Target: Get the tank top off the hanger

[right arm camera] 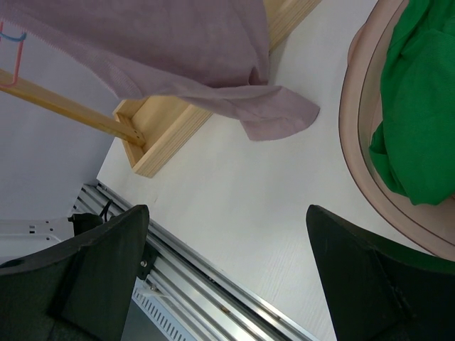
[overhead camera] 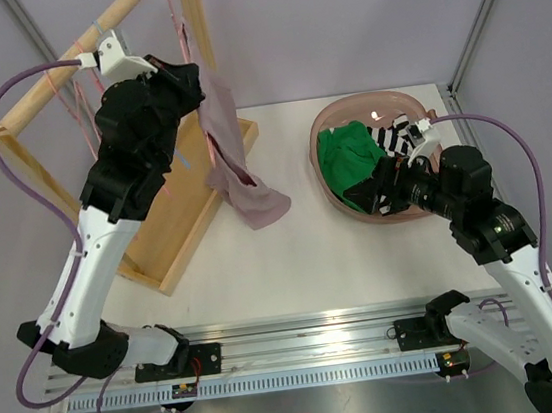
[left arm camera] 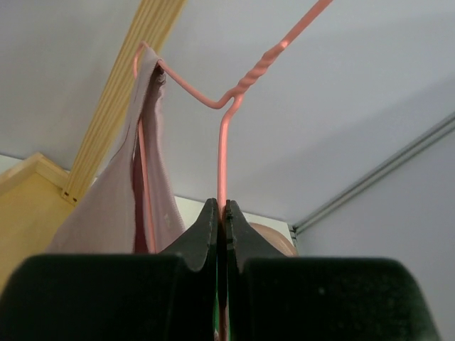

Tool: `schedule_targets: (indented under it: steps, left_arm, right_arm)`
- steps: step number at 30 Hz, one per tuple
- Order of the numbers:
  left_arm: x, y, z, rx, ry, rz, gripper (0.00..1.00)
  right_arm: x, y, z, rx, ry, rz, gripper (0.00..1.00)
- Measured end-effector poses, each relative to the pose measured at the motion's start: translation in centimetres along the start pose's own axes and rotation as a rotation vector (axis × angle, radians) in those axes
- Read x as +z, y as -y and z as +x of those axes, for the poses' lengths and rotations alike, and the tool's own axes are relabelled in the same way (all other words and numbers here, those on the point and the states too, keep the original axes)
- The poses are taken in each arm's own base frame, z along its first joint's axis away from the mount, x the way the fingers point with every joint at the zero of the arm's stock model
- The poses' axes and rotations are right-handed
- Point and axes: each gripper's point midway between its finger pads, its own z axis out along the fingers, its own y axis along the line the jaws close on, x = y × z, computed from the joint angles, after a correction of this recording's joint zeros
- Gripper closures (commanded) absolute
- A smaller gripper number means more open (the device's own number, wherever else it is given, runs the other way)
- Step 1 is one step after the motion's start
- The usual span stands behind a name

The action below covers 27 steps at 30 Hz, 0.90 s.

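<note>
Left jaws, raised beside the wooden rack (overhead camera: 59, 82): I have them clamped shut on the pink wire hanger (left arm camera: 222, 142). The mauve tank top (overhead camera: 230, 162) hangs from it, its hem on the tabletop (overhead camera: 293, 265). Right jaws: wide open, holding nothing, at the rim of the basin (overhead camera: 364, 102).

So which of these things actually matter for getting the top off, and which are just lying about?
In the job: tank top, hanger, left jaws shut on the hanger.
Just lying about: wooden rack, basin, green garment, striped garment.
</note>
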Motion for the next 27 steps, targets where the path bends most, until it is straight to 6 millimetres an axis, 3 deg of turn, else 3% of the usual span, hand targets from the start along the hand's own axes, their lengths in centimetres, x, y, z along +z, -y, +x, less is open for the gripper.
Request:
schedule_targets:
  steps: [4, 13, 21, 27]
  left_arm:
    - [-3.3, 0.0, 1.0, -0.051, -0.046, 0.09, 1.0]
    - [-12.6, 0.4, 6.3, -0.126, -0.275, 0.379, 1.0]
    - [-20.1, 0.8, 10.5, -0.221, -0.455, 0.624, 1.0]
    - [-23.3, 0.2, 13.6, -0.275, -0.575, 0.691, 1.0]
  right_arm:
    - [-0.1, 0.0, -0.1, -0.012, 0.007, -0.002, 0.01]
    - [0.6, -2.0, -0.4, -0.02, 0.022, -0.134, 0.0]
    - [4.1, -4.0, 0.2, 0.055, -0.024, -0.307, 0.0]
    - [6.6, -7.8, 2.4, 0.008, -0.082, -0.415, 0.06]
